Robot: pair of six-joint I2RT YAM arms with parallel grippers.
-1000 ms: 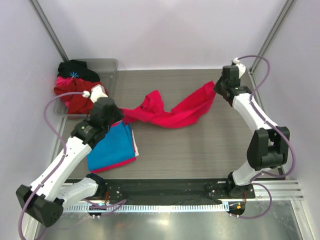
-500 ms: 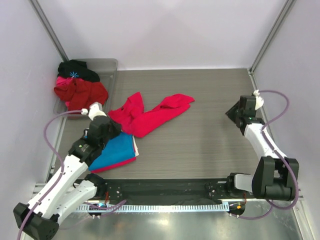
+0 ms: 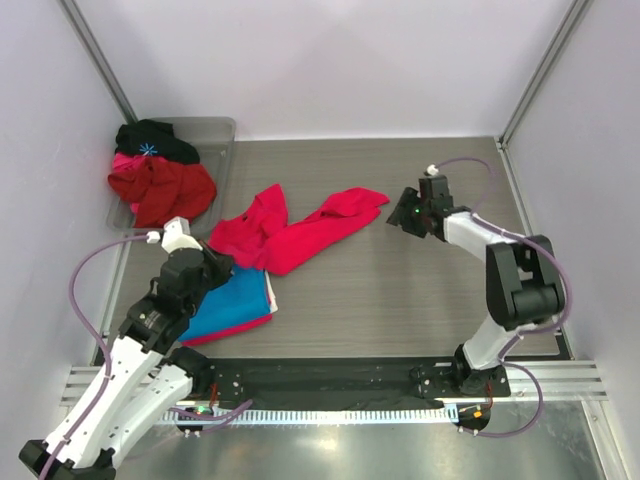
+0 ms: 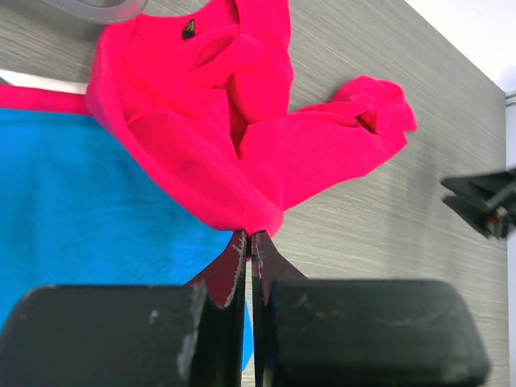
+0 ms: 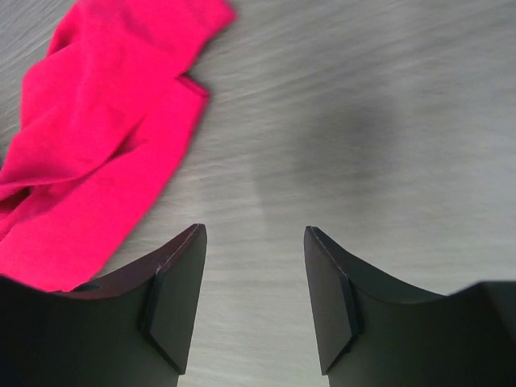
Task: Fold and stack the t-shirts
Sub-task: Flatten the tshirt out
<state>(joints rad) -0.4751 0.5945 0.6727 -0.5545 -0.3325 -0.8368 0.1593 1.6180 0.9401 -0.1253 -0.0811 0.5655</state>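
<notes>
A bright crimson-pink t-shirt [image 3: 300, 232] lies crumpled on the table left of centre. In the left wrist view its near fold [image 4: 201, 153] ends at my left gripper [image 4: 251, 235], which is shut on that edge. In the top view the left gripper [image 3: 222, 262] sits over the folded blue t-shirt [image 3: 232, 297]. The pink-red t-shirt [image 3: 272, 292] shows only as a thin edge beneath the blue one. My right gripper [image 3: 400, 218] hovers just right of the crimson shirt's far end. In its own view the right gripper [image 5: 254, 242] is open over bare table, the cloth [image 5: 105, 137] to its left.
A clear plastic bin [image 3: 218, 128] stands at the back left, with red and black clothes [image 3: 160, 185] piled in it. Metal frame posts rise at both back corners. Bare wood-grain table [image 3: 420, 290] spreads to the right and front.
My right gripper let go of the crimson shirt's right end, which dropped onto the table. The right arm swung away, then came back beside it, now open. My left arm drew back slightly.
</notes>
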